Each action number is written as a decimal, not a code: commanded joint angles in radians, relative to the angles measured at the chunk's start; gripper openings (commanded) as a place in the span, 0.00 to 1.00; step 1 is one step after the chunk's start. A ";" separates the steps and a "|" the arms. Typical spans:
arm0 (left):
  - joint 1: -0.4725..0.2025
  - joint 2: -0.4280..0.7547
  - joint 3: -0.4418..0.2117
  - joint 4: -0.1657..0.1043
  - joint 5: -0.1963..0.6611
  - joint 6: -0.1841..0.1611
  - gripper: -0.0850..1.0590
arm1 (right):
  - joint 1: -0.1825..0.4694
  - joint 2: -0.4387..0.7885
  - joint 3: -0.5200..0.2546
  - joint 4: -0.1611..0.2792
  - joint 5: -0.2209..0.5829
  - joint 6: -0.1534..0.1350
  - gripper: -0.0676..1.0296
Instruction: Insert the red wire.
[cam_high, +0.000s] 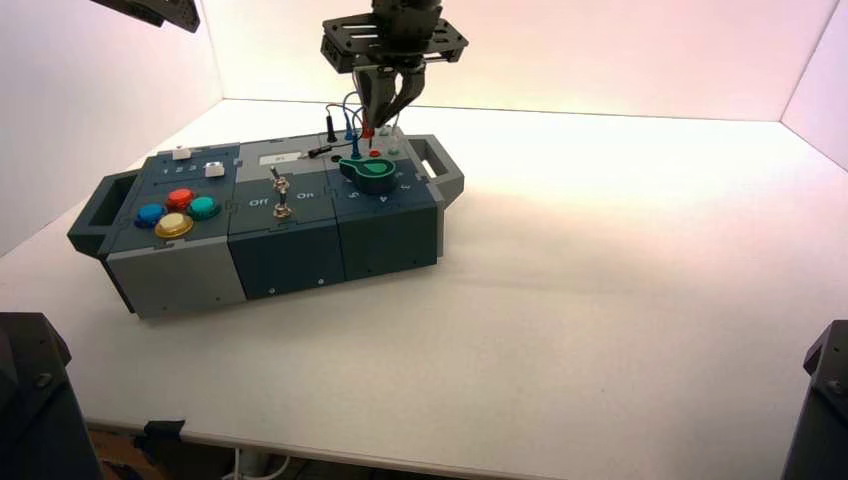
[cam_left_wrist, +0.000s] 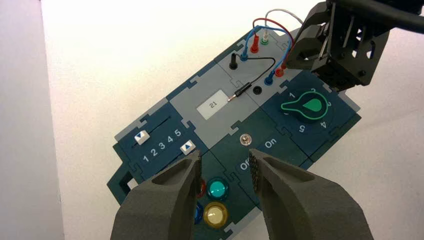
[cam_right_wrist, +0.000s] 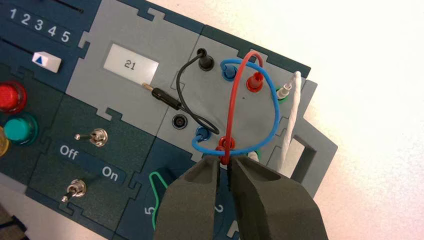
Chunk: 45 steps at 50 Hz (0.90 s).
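Observation:
The red wire (cam_right_wrist: 234, 100) arcs over the wire panel of the box (cam_high: 270, 215). Its far red plug (cam_right_wrist: 255, 80) sits in a red socket. My right gripper (cam_right_wrist: 225, 164) is shut on the wire's other red plug (cam_right_wrist: 224, 149) and holds it upright at the near red socket beside the green knob (cam_high: 372, 172). I cannot tell how deep the pin sits. The high view shows this gripper (cam_high: 381, 115) above the box's far right corner; it also shows in the left wrist view (cam_left_wrist: 295, 57). My left gripper (cam_left_wrist: 225, 167) is open and empty, hovering over the coloured buttons.
A blue wire (cam_right_wrist: 272, 115) is plugged in at both ends. A black wire has one plug in its socket and the other (cam_right_wrist: 162, 95) lying loose by the display reading 21 (cam_right_wrist: 131, 64). A white wire (cam_right_wrist: 292, 105) runs from the green socket. Two toggle switches (cam_right_wrist: 97, 136) stand near Off/On.

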 joint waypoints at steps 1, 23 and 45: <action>-0.003 -0.005 -0.014 -0.002 -0.005 -0.002 0.53 | -0.002 -0.017 -0.034 -0.005 0.003 -0.002 0.04; -0.005 -0.005 -0.015 -0.002 -0.005 0.000 0.53 | -0.012 -0.008 -0.038 -0.009 0.008 0.000 0.04; -0.003 -0.005 -0.015 -0.002 -0.005 0.000 0.53 | -0.012 -0.002 -0.041 -0.008 0.009 0.000 0.04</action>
